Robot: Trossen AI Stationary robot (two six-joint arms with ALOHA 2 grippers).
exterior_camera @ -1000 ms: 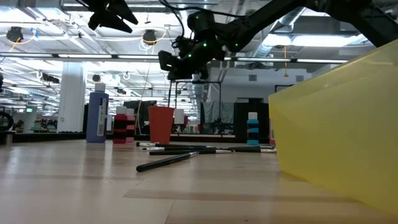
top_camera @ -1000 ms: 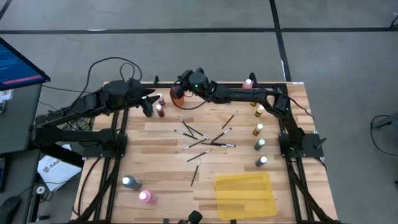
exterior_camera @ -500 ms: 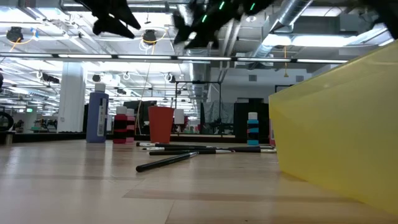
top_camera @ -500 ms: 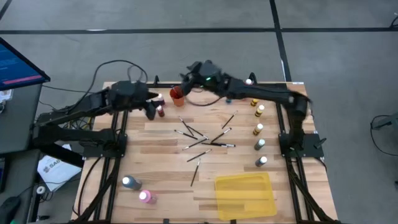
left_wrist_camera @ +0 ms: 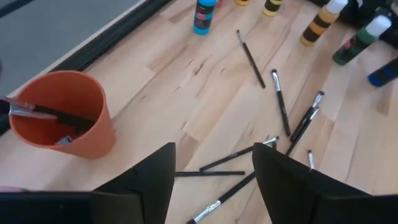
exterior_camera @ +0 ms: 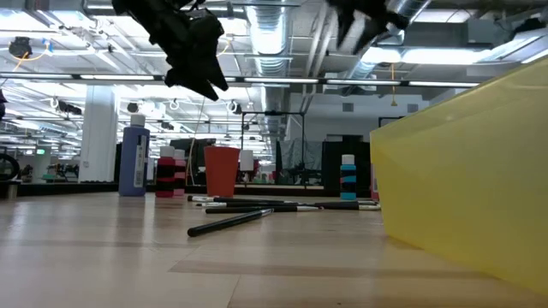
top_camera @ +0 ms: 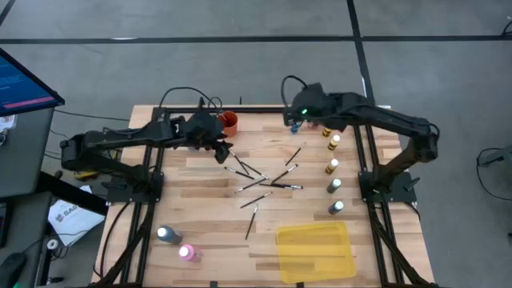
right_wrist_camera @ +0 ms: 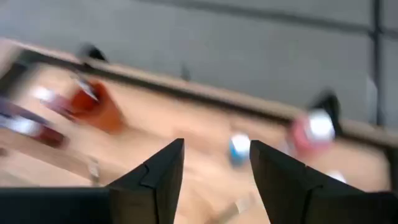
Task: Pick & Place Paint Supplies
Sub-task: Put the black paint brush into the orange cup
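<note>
Paintbrushes (top_camera: 264, 180): thin, dark, pale-tipped, scattered mid-bench, some crossing. One stands in the orange cup (left_wrist_camera: 60, 115). White-capped paint bottles (top_camera: 332, 166) line the right edge; two more (top_camera: 178, 243) near left. Left gripper (left_wrist_camera: 214, 174) spread, empty, above the brushes beside the cup. Right gripper (right_wrist_camera: 214, 163) parted, empty, raised at the far edge.

floor (top_camera: 240, 64): grey, dark seams | ceiling (exterior_camera: 77, 51): lit strips, ducts
</note>
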